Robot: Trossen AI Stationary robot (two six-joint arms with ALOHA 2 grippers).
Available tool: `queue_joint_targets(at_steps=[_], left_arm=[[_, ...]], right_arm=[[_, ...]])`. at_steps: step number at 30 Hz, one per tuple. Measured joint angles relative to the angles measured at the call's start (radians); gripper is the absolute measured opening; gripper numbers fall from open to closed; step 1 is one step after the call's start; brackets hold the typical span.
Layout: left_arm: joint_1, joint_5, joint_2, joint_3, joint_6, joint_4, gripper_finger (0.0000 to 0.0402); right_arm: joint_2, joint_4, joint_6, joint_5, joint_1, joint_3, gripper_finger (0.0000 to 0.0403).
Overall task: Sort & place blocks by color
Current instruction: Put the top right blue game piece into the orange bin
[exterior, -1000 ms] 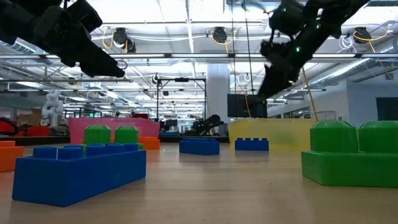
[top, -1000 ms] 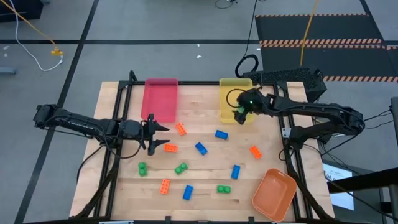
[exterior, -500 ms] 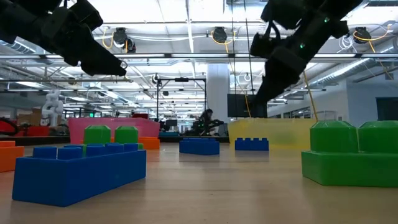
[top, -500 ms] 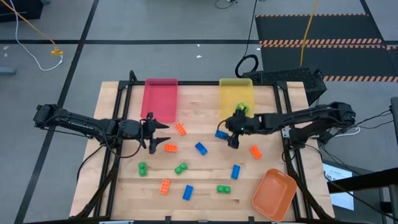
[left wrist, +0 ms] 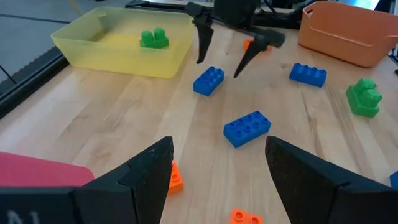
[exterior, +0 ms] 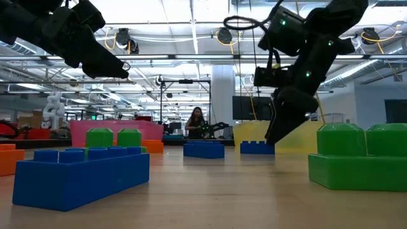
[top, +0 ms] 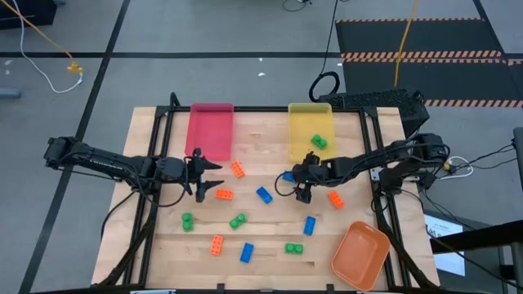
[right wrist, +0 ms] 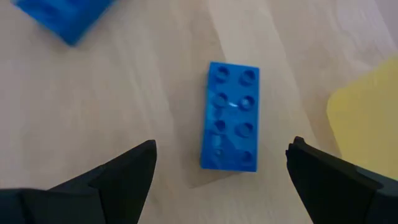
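Observation:
Small studded blocks lie scattered flat on the wooden table: orange ones (top: 223, 194), blue ones (top: 263, 194) and green ones (top: 238, 220). One green block (top: 319, 142) lies in the yellow tray (top: 310, 122). My right gripper (top: 299, 186) hangs open, pointing down over a blue block (right wrist: 230, 115) near the table's middle, with one finger on either side and clear of it. In the left wrist view that blue block (left wrist: 208, 79) sits just below the right gripper (left wrist: 224, 53). My left gripper (top: 204, 173) waits open above the table's left part.
A pink tray (top: 211, 131) sits at the far edge beside the yellow one, and an orange tray (top: 360, 253) at the near right corner. Black frame rails run along the table's left and right sides. A person stands in the room far behind the table.
My right gripper has moved from above the yellow tray's near end toward the table's middle and down, and now hangs low over a blue block. A green block shows in the tray where the gripper was. The left arm has kept still.

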Motion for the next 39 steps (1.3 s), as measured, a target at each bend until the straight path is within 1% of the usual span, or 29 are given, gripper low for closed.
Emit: queue_joint_targets(at_steps=[6,8,10,14,19,20,24,28,31,37,39], left_arm=[[0.0,0.001,0.0,0.0,-0.001,0.0,0.0255],[0.0,0.001,0.0,0.0,-0.001,-0.001,0.0255],[0.0,0.001,0.0,0.0,-0.002,-0.003,0.0255],[0.0,0.001,0.0,0.0,-0.002,-0.004,0.0255],[0.0,0.001,0.0,0.0,-0.002,-0.003,0.0255],[0.0,0.001,0.0,0.0,-0.002,-0.003,0.0255],[0.0,0.001,0.0,0.0,0.0,-0.003,0.0255],[0.0,0.001,0.0,0.0,0.0,-0.003,0.0255],[0.0,0.001,0.0,0.0,0.001,-0.003,0.0255],[0.0,0.0,0.0,0.0,0.003,-0.003,0.0255],[0.0,0.0,0.0,0.0,0.003,-0.002,0.0255]], right_arm=[[0.07,0.051,-0.01,0.001,-0.003,0.0,0.0338],[0.089,0.072,-0.013,-0.001,-0.003,0.001,0.0329],[0.105,0.083,-0.012,-0.002,-0.003,0.003,0.031],[0.119,0.083,-0.026,-0.004,-0.003,0.003,0.0249],[0.12,0.082,-0.034,-0.035,-0.002,0.003,0.0137],[0.12,0.082,-0.04,-0.05,-0.002,0.003,0.0122],[0.12,0.082,-0.046,-0.1,-0.001,0.002,0.0123],[0.104,0.077,-0.034,-0.104,0.001,0.002,0.0123],[0.065,0.041,-0.028,-0.113,0.001,-0.001,0.0123],[-0.061,-0.063,-0.007,-0.11,0.02,-0.003,0.0123],[-0.087,-0.071,0.005,-0.108,0.029,-0.003,0.0123]])
